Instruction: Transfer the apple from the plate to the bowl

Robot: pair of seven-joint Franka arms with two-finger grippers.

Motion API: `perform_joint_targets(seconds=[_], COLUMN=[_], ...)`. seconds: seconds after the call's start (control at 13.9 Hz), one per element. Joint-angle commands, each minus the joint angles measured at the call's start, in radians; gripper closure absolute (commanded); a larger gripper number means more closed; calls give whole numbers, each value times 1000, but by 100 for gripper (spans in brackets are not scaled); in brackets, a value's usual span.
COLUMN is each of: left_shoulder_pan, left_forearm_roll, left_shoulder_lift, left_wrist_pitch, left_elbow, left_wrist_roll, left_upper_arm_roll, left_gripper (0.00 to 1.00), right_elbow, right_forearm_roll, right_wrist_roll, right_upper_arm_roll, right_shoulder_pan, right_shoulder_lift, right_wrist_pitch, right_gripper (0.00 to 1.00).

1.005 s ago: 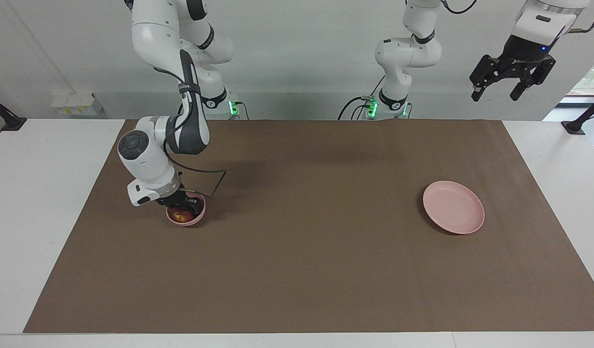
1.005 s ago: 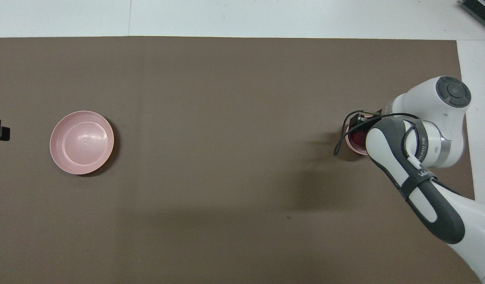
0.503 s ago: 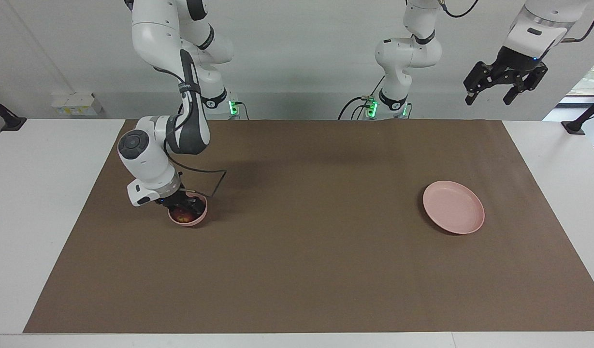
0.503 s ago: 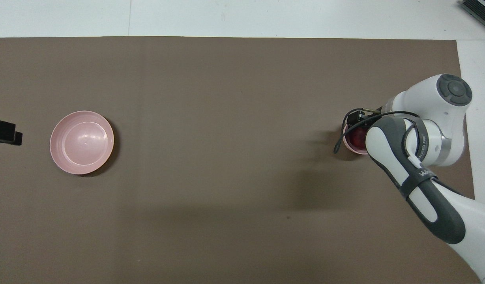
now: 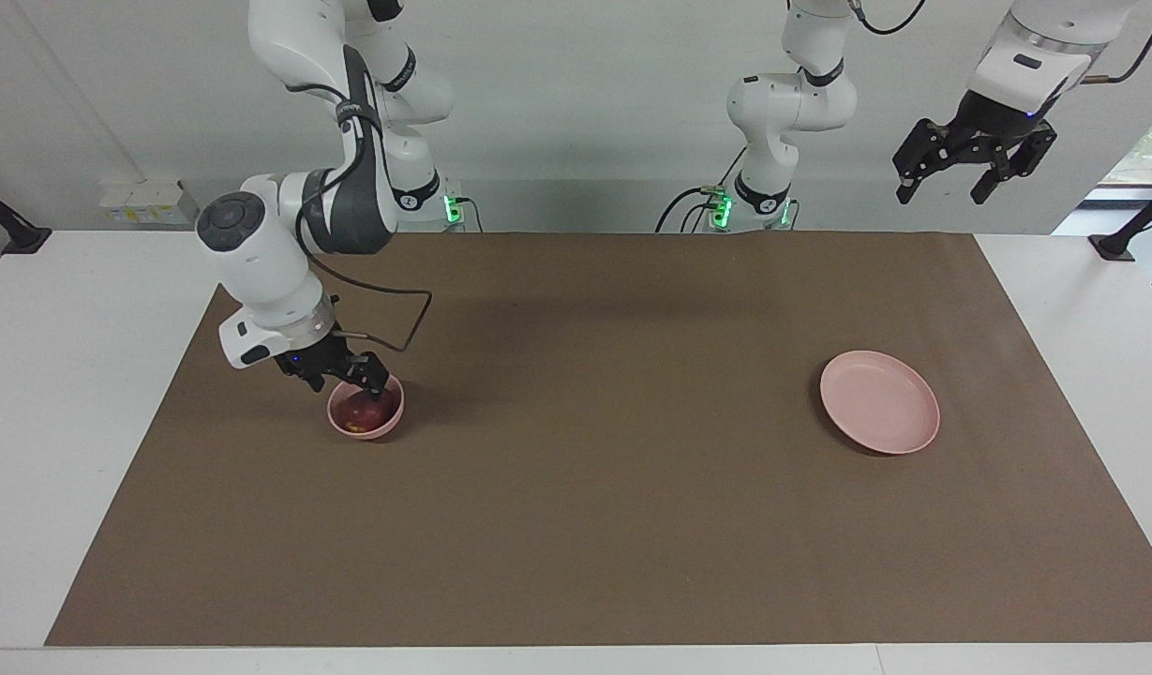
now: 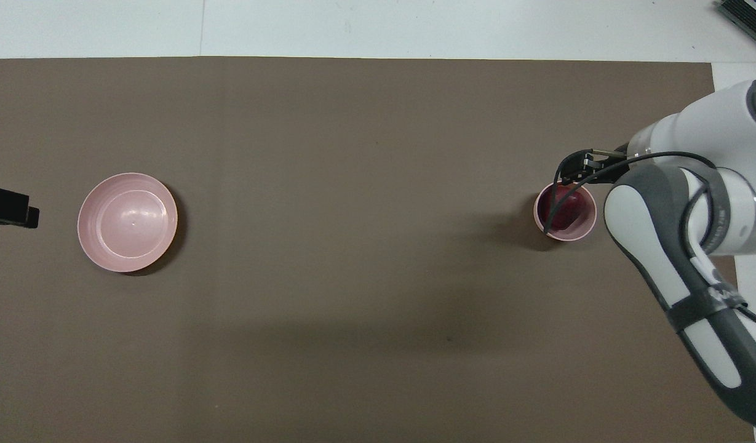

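Note:
The dark red apple [image 5: 358,412] lies in the small deep pink bowl [image 5: 375,433] toward the right arm's end of the table. My right gripper [image 5: 346,380] is open and empty, just above the bowl's rim on the side farther from the robots. In the overhead view the apple [image 6: 562,211] shows inside the bowl [image 6: 584,232], with the right gripper [image 6: 579,167] beside it. The flat pink plate [image 5: 879,401] is bare toward the left arm's end; it also shows in the overhead view [image 6: 127,221]. My left gripper [image 5: 969,164] waits open, high in the air.
A brown mat [image 5: 594,487] covers most of the white table. A black cable [image 5: 411,323] loops from the right wrist over the mat near the bowl. The left gripper's tip [image 6: 11,210] shows at the overhead view's edge beside the plate.
My right gripper has let go of the apple and risen out of the bowl. The apple stays in the bowl. The left gripper has barely moved.

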Motion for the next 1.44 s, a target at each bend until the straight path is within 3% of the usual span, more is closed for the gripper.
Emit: perform_joint_targets(seconds=[0.0, 0.36, 0.79, 1.36], left_shoulder_pan=[-10, -4, -4, -4], left_forearm_roll=[10, 10, 8, 10], left_shoulder_lift=[-4, -4, -12, -13], left_wrist_pitch=[-14, -18, -12, -21], left_elbow=[11, 11, 6, 5], left_wrist_roll=[13, 7, 10, 1], left_upper_arm_roll=[6, 15, 19, 19], left_gripper=[0, 0, 0, 0], right_elbow=[-14, 14, 247, 193], right_forearm_roll=[-22, -34, -42, -91], right_wrist_roll=[-64, -91, -105, -239], right_upper_arm_roll=[-1, -8, -15, -27], right_shoulder_pan=[-13, -15, -15, -22], right_shoulder_lift=[-96, -244, -284, -338], right_wrist_pitch=[-87, -269, -581, -541], right_gripper=[0, 0, 0, 0])
